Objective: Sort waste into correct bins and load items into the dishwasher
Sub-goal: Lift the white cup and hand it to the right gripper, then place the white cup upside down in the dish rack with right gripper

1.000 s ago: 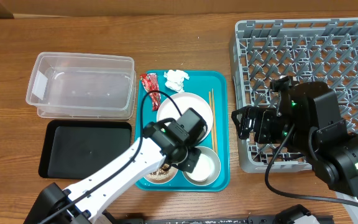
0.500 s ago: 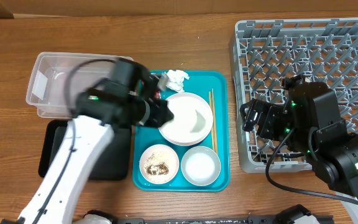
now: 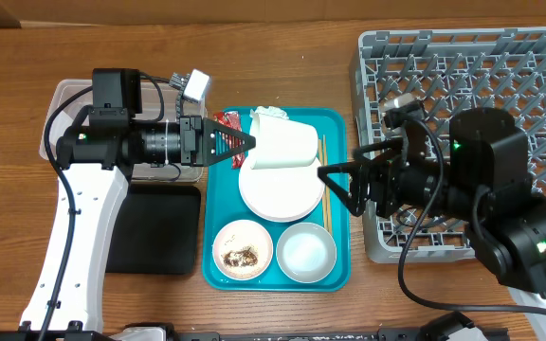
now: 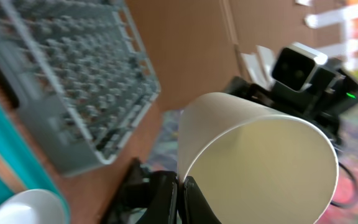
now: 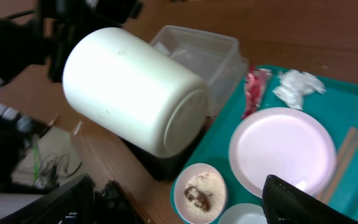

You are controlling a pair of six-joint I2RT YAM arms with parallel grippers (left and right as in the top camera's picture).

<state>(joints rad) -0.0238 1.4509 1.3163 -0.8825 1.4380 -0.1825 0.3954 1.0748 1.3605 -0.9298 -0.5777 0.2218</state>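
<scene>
Left claw point(image 3: 245, 144), clamped on the rim of the white cup point(image 3: 282, 147), holds it sideways above the teal tray point(image 3: 218, 199), long axis 9-to-3, base facing the right claw point(image 3: 339, 187), jaws apart at its 3 o'clock, dish rack point(image 3: 500, 76) beyond.

The left arm point(image 3: 72, 223) is stretching rightward, its left gripper point(image 3: 243, 144) pinching the rim of a white cup point(image 3: 282, 147), while the right gripper point(image 3: 337, 185) is pointing leftward, fingers spread wide.
</scene>
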